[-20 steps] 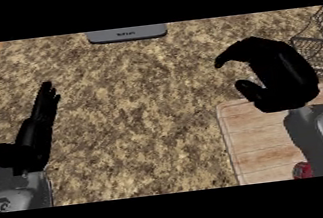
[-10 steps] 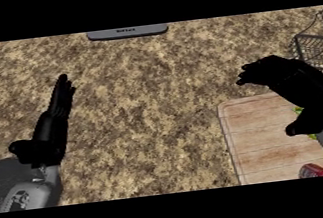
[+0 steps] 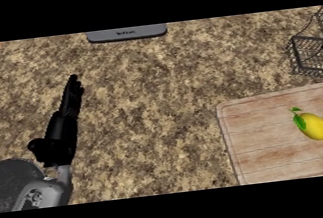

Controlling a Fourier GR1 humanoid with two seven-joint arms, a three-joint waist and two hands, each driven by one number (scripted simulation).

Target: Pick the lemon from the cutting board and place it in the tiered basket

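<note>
Head view | one lemon (image 3: 315, 125) on board (image 3: 272, 143) | one basket (image 3: 320, 52) | left hand (image 3: 59, 132) fingers straight together

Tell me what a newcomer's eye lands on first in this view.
The yellow lemon with its green leaf stands out, lying on the wooden cutting board at the lower right. At the left, the left hand rests with straight fingers over the speckled counter. The wire tiered basket sits at the right edge.

Left hand (image 3: 65, 119) resting edge-on, fingers (image 3: 72, 91) straight, grey forearm below (right hand barely visible)
</note>
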